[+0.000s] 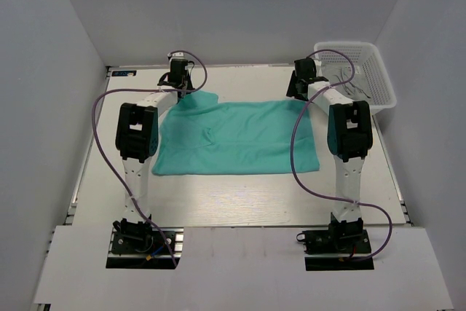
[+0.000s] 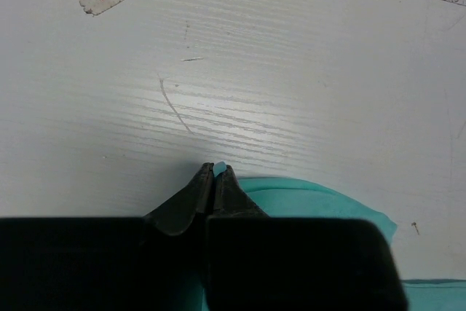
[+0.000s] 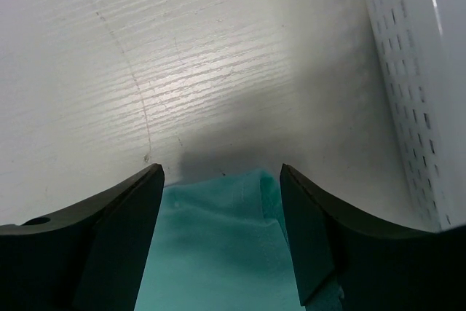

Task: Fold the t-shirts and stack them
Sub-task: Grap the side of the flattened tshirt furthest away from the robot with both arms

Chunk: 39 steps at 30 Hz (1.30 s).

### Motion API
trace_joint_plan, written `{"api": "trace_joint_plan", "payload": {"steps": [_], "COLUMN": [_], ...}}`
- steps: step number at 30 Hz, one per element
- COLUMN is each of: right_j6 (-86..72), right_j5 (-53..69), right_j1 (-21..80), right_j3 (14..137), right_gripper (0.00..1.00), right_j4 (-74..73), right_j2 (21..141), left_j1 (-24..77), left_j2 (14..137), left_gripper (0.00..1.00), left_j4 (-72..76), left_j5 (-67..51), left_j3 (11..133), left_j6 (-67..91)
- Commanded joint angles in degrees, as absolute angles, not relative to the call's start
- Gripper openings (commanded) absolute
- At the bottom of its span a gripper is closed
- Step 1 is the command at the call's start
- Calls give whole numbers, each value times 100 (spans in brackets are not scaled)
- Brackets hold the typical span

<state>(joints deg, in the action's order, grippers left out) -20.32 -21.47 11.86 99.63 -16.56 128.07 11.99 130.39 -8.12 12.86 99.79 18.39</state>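
My left gripper (image 2: 217,173), jaws pressed together, pinches a corner of the teal t-shirt (image 1: 240,138) spread across mid-frame in the top view. My right gripper (image 3: 220,180) stands spread wide over its upper-right edge, near the basket (image 1: 378,81).

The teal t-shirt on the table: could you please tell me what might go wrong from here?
The left gripper pinches only a sliver of the t-shirt at its fingertips; the cloth could slip out when pulled.
The right gripper is open over another corner, holding nothing; a one-sided lift would likely skew the fold.
The basket stands close beside the right gripper and might get bumped.
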Motion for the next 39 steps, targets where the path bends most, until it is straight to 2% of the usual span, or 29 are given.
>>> {"api": "trace_joint_plan", "payload": {"steps": [1,6,9,15,17,18,19,21,27,31,39], "right_j6": [-1933,-2057,-2223,-2496,-2505,-2522,-2540,-2522,-2259,-2171,-2180], "right_j5": [-2285,-2109,-2092,-1995,-1907,-1855,-1889,-1942,-2004,-1872,-1538], "right_j1": [1169,1160,1160,1169,1169,1160,1169,1186,1178,1178,1178], "right_j3": [10195,10230,10283,10046,10063,10072,10046,10020,10046,9713,8237], "right_gripper": [71,71,65,62,47,35,14,2,0,0,0], "right_j4": [-1740,-1784,-1942,-1995,-1995,-1995,-1995,-1907,-1837,-1661,-1081], "right_j2": [12717,12928,13025,13069,13148,13148,13140,13079,12762,12393,11242], "left_j1": [1178,1178,1178,1178,1178,1178,1178,1178,1283,1283,1283], "left_j2": [12621,12621,12621,12621,12621,12621,12621,12560,12262,11630,10047], "left_gripper": [0,0,0,0,0,0,0,0,0,0,0], "left_j4": [-694,-642,-642,-580,-580,-580,-519,-519,-589,-475,-290], "left_j5": [1239,1239,1239,1239,1239,1239,1239,1239,1538,1538,1529], "left_j3": [9896,9896,9896,9844,9791,9791,9791,9791,9616,8775,7076], "left_j6": [1784,1784,1784,1731,1731,1731,1731,1731,1679,1758,2082]}}
